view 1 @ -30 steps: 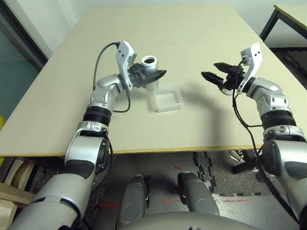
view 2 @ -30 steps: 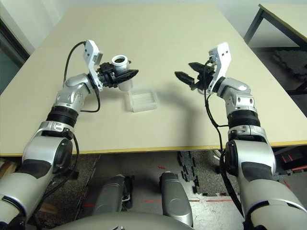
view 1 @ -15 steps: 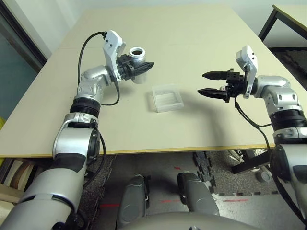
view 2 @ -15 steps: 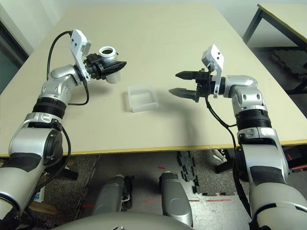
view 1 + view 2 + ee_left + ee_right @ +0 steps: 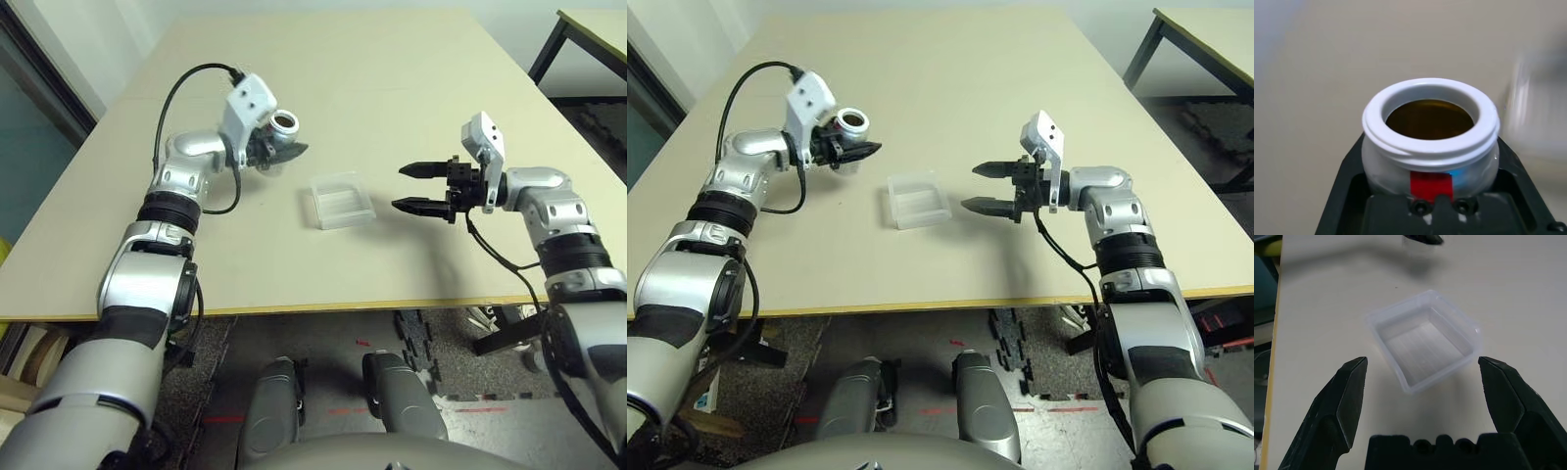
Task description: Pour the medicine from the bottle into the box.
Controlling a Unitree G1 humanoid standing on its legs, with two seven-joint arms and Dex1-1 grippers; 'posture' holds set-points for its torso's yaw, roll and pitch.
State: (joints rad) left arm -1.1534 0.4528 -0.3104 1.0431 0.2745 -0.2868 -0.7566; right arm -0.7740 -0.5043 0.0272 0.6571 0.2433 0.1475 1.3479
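Clear box [image 5: 342, 200]: set empty on the table [image 5: 411, 88] between both arms.
Bottle [image 5: 282, 128]: uncapped, clamped in the left gripper [image 5: 277, 154], well off the box.
Right gripper [image 5: 413, 188]: spread wide, empty, aimed at the box.
Risk: if tipped here, the pill would be spilled onto the table.

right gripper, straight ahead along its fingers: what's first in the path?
Most likely the box: the open right gripper points at it, fingers framing it in the wrist view. It seems well above table height, so it would likely pass over the rim.

The white bottle [image 5: 1430, 147] is showing a red mark; the clear box [image 5: 1424, 345] is showing pale ribbing.
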